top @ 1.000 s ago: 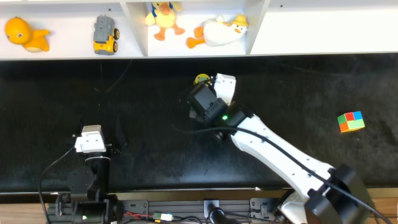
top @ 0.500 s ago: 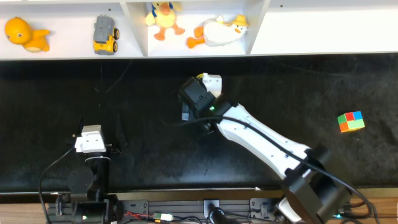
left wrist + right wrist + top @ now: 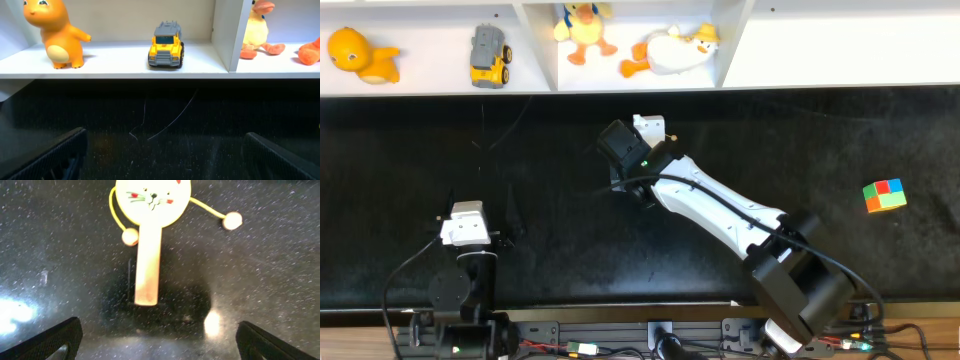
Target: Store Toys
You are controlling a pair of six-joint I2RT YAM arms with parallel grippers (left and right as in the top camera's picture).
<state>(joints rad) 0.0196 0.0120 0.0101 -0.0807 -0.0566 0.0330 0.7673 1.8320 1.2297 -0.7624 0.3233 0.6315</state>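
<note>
A wooden cat-face rattle drum, with a straight handle and two beads on yellow strings, lies flat on the black table. My right gripper hangs open right above the end of its handle, nothing between the fingers. From above, the right gripper sits just in front of the shelf's middle bay. My left gripper stands open and empty low at the left, facing the shelf. A multicoloured cube rests at the far right of the table.
The white shelf along the back holds an orange figure, a yellow truck, a yellow duck plush and a white duck plush. Its right bay has free room. The black table lies bare between the arms.
The right arm has swung left and toward the shelf. Its gripper now covers the yellow toy that showed beside it a second ago. The left arm has kept still.
</note>
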